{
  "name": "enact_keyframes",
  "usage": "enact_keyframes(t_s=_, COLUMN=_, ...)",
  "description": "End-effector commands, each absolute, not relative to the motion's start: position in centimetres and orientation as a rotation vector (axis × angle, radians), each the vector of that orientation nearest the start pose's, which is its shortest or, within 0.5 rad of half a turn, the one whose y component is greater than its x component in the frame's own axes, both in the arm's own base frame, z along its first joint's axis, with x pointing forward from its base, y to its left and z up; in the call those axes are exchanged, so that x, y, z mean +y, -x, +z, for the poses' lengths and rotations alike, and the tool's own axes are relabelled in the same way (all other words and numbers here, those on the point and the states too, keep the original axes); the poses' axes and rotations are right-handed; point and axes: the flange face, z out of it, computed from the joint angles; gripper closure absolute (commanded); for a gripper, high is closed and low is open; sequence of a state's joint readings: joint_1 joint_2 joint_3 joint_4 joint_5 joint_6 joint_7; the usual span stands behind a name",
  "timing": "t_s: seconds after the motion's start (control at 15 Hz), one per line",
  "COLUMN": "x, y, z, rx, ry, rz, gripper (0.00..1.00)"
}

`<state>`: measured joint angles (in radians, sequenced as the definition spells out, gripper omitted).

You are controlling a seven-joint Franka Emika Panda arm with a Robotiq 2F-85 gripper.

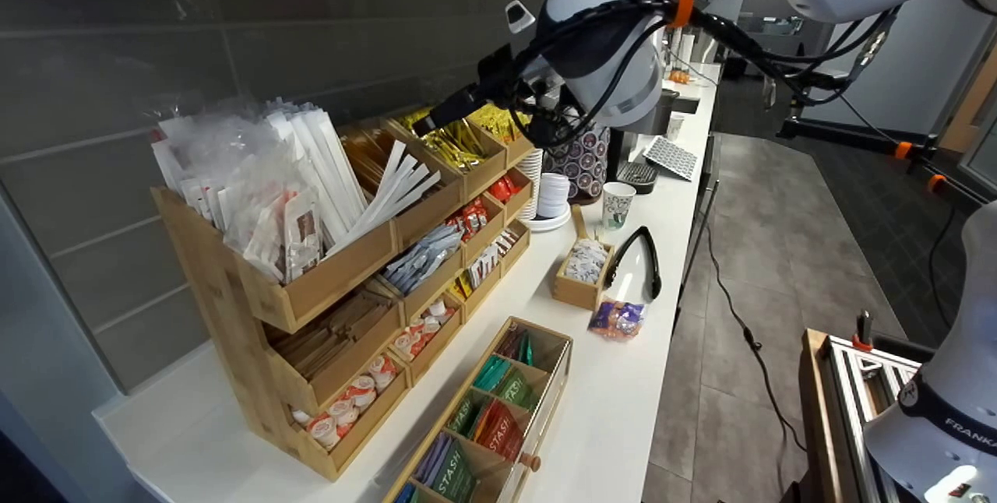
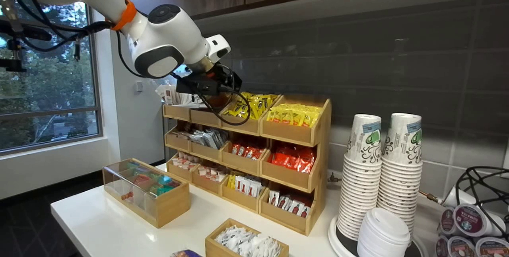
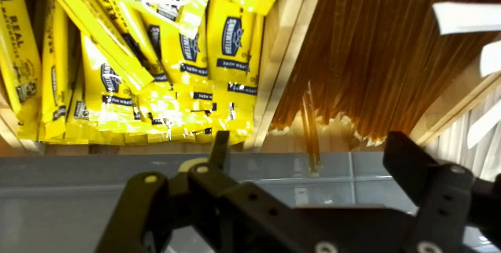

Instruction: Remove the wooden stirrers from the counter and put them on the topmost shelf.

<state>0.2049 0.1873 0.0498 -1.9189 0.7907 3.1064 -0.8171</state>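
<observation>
- Light-wood, plank-front topmost shelf [image 1: 343,273]: compts. filled, L to ctr. in an exterior view.
- Long thin brown stirrers [image 3: 348,49] (material unclear): packed side by side in a shelf compt., upper R of wrist view; 1–2 loose, blurred, R of ctr.
- Long white counter [image 1: 604,402]: flat, bottom to upper R, in an exterior view.

I have the rack [image 2: 240,164] on the counter [image 2: 119,233], the wall [image 2: 397,74] behind it. Facing the rack remotely in an exterior view, I find the tea box [image 2: 173,204] before it, toward its left end, and the packet box [image 2: 215,250] before it, toward its right end. To its right I see cups [image 2: 360,193] and lids [image 2: 383,231], then, farther right, coffee pods [image 2: 473,221]. Mayonnaise packets [image 3: 178,73] sit in its topmost shelf [image 2: 286,131].
</observation>
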Motion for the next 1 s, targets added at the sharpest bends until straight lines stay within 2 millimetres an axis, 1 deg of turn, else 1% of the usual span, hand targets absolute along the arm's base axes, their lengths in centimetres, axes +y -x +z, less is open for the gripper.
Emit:
enact_keyframes(t_s=0.0, x=8.8, y=-59.2, z=50.2, rx=-0.425, ry=2.661, rz=-1.270, gripper=0.00)
enact_keyframes(t_s=0.2, x=7.7, y=-57.2, z=51.1, rx=-0.466, ry=2.735, rz=-1.156, gripper=0.00)
enact_keyframes(t_s=0.4, x=7.1, y=-55.3, z=53.1, rx=-0.493, ry=2.805, rz=-1.070, gripper=0.00)
enact_keyframes(t_s=0.73, x=6.9, y=-52.5, z=56.5, rx=-0.483, ry=2.899, rz=-0.991, gripper=0.00)
enact_keyframes(t_s=0.93, x=6.7, y=-51.2, z=57.4, rx=-0.461, ry=2.962, rz=-0.921, gripper=0.00)
